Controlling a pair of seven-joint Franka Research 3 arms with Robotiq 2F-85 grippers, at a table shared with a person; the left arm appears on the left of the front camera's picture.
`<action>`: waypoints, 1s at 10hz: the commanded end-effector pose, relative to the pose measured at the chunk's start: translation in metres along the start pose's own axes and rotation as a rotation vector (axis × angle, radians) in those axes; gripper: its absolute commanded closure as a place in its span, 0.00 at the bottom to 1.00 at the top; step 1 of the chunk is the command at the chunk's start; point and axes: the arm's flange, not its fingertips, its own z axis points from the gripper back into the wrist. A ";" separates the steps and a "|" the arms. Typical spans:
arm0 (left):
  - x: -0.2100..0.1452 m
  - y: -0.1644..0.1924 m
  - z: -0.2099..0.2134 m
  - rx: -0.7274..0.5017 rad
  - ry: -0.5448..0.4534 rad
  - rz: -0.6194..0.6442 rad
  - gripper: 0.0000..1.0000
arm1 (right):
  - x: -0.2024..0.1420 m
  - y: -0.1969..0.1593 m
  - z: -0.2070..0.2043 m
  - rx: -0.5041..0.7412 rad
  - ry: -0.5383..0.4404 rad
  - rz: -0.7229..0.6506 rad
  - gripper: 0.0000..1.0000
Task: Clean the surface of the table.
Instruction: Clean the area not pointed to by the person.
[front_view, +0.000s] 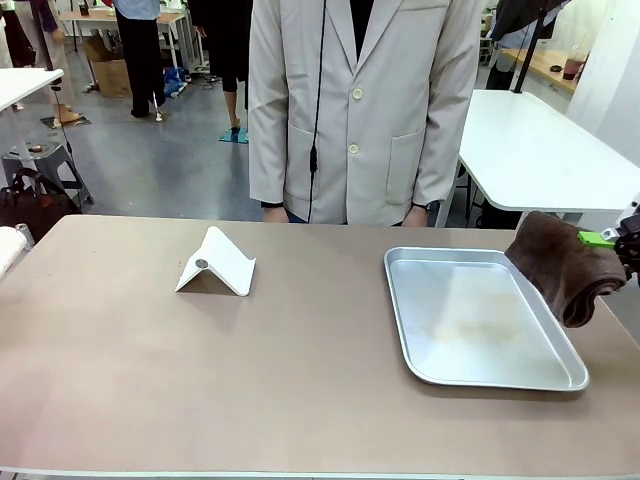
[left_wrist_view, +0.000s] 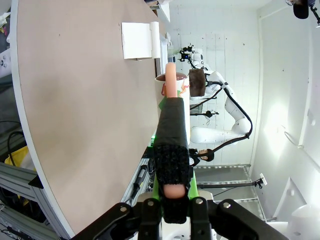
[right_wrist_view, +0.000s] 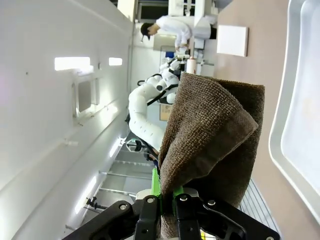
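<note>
Table (front_view: 300, 380) across the lower half of the front view, brownish top, pale near edge. Left and right ends cut off by the frame sides. Its top seen turned on its side in both wrist views.

On the table, right of centre: shiny metal tray (front_view: 470, 315), lying flat. Its right rim is partly covered by the hanging brown cloth (front_view: 565, 270). Left of centre: white folded stand (front_view: 216, 262), tent-shaped, well apart from the tray. At the far left edge, a pale rounded thing, mostly cut off and not identifiable.

Right gripper (front_view: 612, 240) at the right edge of the front view, mostly out of frame, one green pad showing. Closed tight on the brown cloth, which is folded, hangs above the table's right end and overlaps the tray's right side in the picture. Contact between cloth and tray not resolvable. Fingertips buried in the fabric in the right wrist view.

Left gripper (left_wrist_view: 172, 200) at the bottom of the left wrist view, beyond the table's edge. Clamped on a long rod (left_wrist_view: 171, 135) with a black textured sleeve and pale pink ends. Kind of tool not clear. A patterned, cup-like shape behind its tip, hard to make out.

Person (front_view: 365, 110) in a pale coat at the far side, upper centre, hands mostly hidden behind the table's far edge. White-topped table (front_view: 540, 150) at upper right.
</note>
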 end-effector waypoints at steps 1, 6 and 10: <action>-0.002 -0.007 -0.001 -0.007 -0.007 -0.017 0.79 | -0.010 0.001 0.004 -0.001 0.064 0.002 0.91; -0.002 -0.007 -0.001 -0.007 -0.007 -0.017 0.79 | -0.027 -0.003 0.044 0.109 0.061 0.006 0.91; -0.002 -0.007 -0.001 -0.007 -0.007 -0.017 0.79 | -0.030 -0.004 0.039 0.090 0.043 -0.028 0.91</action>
